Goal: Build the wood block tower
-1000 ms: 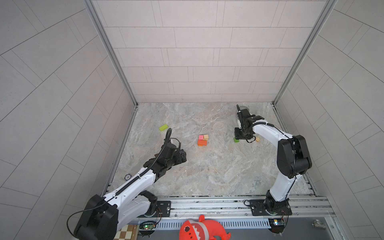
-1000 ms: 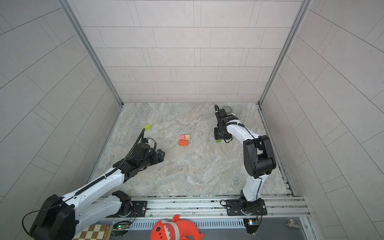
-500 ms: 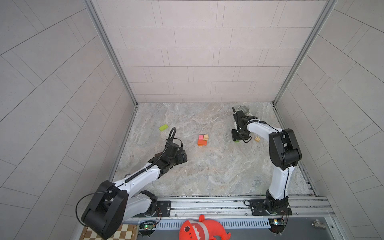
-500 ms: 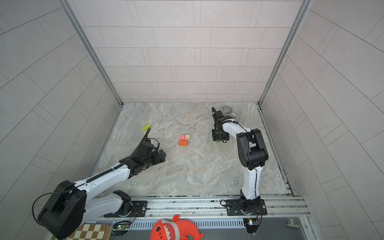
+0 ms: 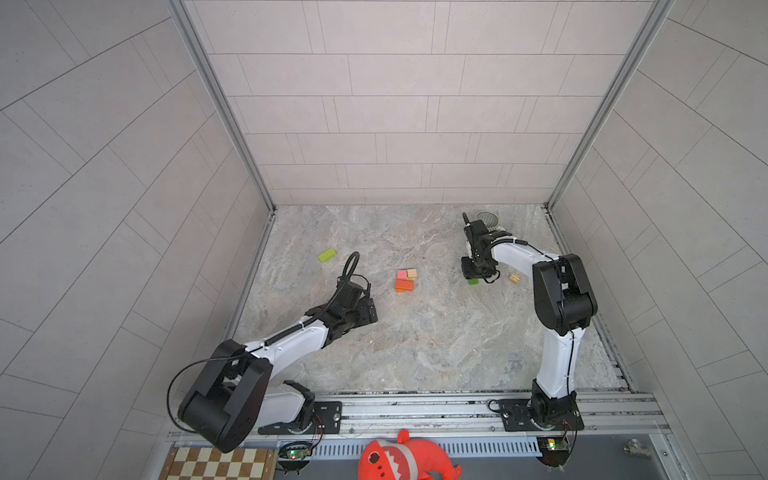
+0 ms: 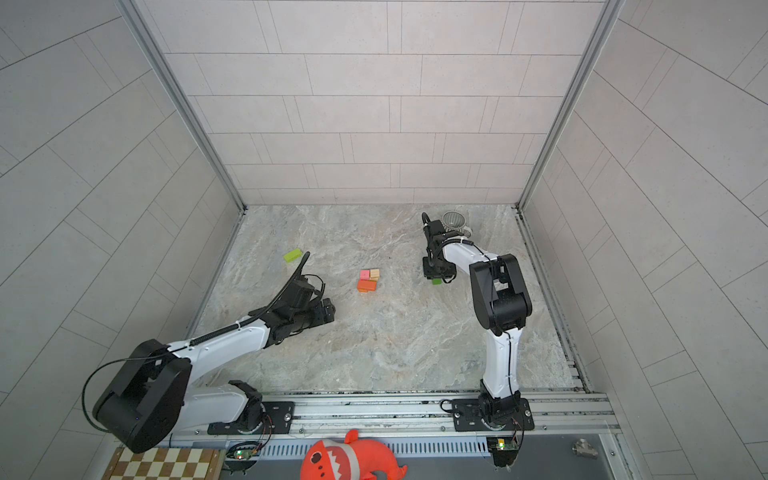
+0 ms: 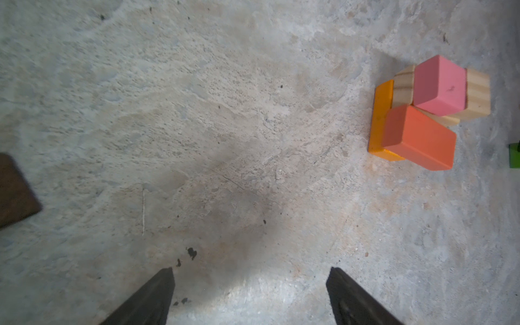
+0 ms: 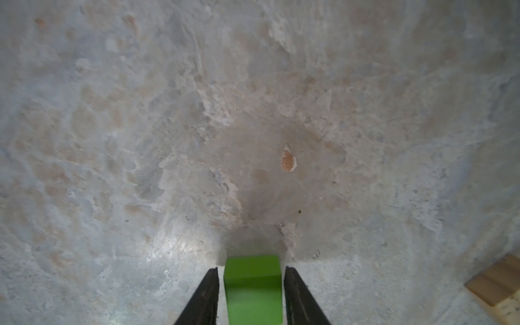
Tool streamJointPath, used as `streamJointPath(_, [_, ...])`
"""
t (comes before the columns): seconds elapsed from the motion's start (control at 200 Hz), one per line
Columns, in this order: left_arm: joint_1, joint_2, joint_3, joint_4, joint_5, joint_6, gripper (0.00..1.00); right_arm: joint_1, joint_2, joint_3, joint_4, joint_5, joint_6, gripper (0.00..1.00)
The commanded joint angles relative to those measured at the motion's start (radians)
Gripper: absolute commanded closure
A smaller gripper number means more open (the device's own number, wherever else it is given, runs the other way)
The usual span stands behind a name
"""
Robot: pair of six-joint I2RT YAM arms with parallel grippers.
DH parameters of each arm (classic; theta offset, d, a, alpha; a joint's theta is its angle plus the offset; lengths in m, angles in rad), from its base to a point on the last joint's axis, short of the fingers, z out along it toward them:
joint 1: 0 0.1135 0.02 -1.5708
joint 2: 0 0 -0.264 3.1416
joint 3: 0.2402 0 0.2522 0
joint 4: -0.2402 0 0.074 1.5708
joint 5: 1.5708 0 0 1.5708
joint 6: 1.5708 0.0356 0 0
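The wood block tower (image 5: 405,280), a low cluster of orange, pink and tan blocks, is seen on the desk (image 5: 415,345) near frame centre in both top views. In the left wrist view it lies well apart from the left end effector (image 7: 250,273), which is spread wide. In the right wrist view the right end effector (image 8: 251,268) is set astride a green block (image 8: 253,287), with slim gaps showing.

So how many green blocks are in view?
2: a lime block lying alone at far left, a darker green block between the right claw's fingers. Arms could hide more.
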Motion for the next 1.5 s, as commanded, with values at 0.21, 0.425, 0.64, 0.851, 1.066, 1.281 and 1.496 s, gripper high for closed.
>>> streamJointPath(0.21, [0.007, -0.025, 0.021, -0.023, 0.000, 0.017, 0.09, -0.005, -0.020, -0.006, -0.024, 0.004, 0.011, 0.73])
streamJointPath(0.425, [0.007, -0.074, 0.019, -0.055, 0.001, 0.014, 0.09, 0.003, -0.078, -0.026, -0.040, 0.003, 0.029, 0.74])
streamJointPath(0.64, [0.007, -0.132, 0.010, -0.096, -0.006, 0.013, 0.09, 0.059, -0.144, -0.058, -0.040, -0.004, 0.091, 0.75])
streamJointPath(0.851, [0.007, -0.209, -0.028, -0.111, -0.031, -0.011, 0.09, 0.151, -0.217, -0.076, -0.040, -0.010, 0.187, 0.77])
streamJointPath(1.066, [0.008, -0.275, -0.061, -0.130, -0.041, -0.025, 0.09, 0.280, -0.274, -0.072, -0.023, -0.013, 0.306, 0.77])
streamJointPath(1.281, [0.011, -0.283, -0.060, -0.164, -0.029, -0.036, 0.09, 0.419, -0.267, -0.032, -0.008, 0.046, 0.410, 0.76])
streamJointPath(1.496, [0.016, -0.328, -0.081, -0.182, -0.036, -0.047, 0.09, 0.506, -0.185, 0.028, -0.007, 0.119, 0.508, 0.76])
